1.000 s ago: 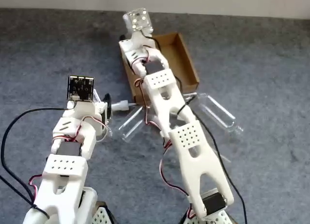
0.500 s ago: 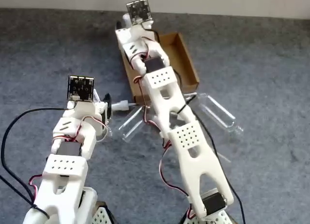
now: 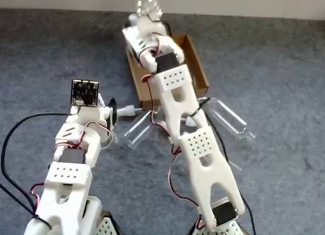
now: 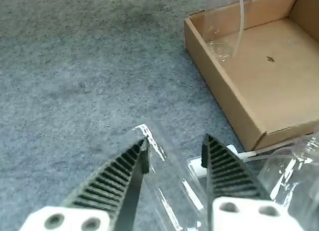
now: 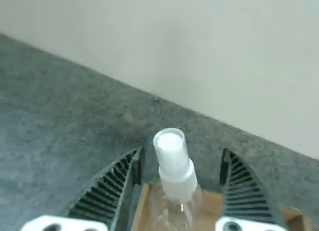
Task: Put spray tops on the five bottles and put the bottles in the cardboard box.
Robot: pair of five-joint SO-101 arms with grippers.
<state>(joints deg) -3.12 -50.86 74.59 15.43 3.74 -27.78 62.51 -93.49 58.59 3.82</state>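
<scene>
Standing in one cardboard box [image 4: 259,76], one bottle [image 5: 172,181]

The fingers [image 4: 122,173] of the left gripper [image 4: 174,141] are ribbed, matt black plastic, and between them lies a clear bottle [image 4: 172,191] of glossy, see-through plastic. Beyond their tips, the cardboard box [image 4: 219,91] is matt brown board, resting on rough, fibrous grey carpet [image 4: 75,66]. Between the fingers of the right gripper [image 5: 180,152], the spray top [image 5: 172,158] is smooth white plastic.

No readable text, label, number or sign, even on the cardboard box [image 4: 279,86].
</scene>
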